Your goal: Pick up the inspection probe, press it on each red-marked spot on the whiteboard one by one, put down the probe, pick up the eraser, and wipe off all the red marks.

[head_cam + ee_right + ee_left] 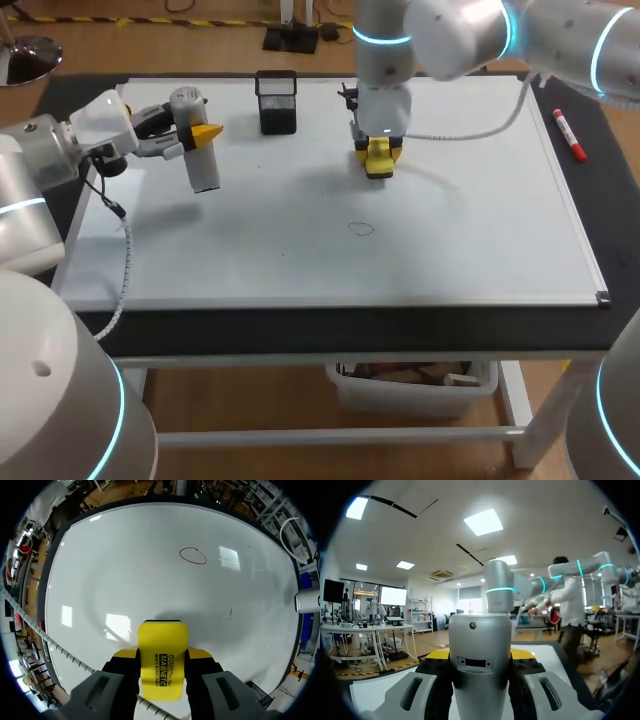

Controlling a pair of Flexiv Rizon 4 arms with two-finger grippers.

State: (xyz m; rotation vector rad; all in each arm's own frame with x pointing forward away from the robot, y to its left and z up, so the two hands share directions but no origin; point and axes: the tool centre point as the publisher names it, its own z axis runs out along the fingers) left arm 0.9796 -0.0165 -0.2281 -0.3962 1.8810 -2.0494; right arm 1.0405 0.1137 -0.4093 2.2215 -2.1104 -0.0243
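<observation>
Eraser (160, 640) is clamped in right pincer (161, 655); red mark (193, 555) lies ahead, apart; probe (480, 635) is held by left pincer (480, 654).

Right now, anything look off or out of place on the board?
Nothing spilled or damaged. One oddity: the left hand holds the probe aloft while the right hand holds the eraser over the whiteboard, where one red circle shows. A red marker lies off the board, beside its right edge.

Silver probe (204, 168) aloft; yellow eraser (162, 655) over whiteboard (450, 250), red ring (193, 555) ahead.
</observation>
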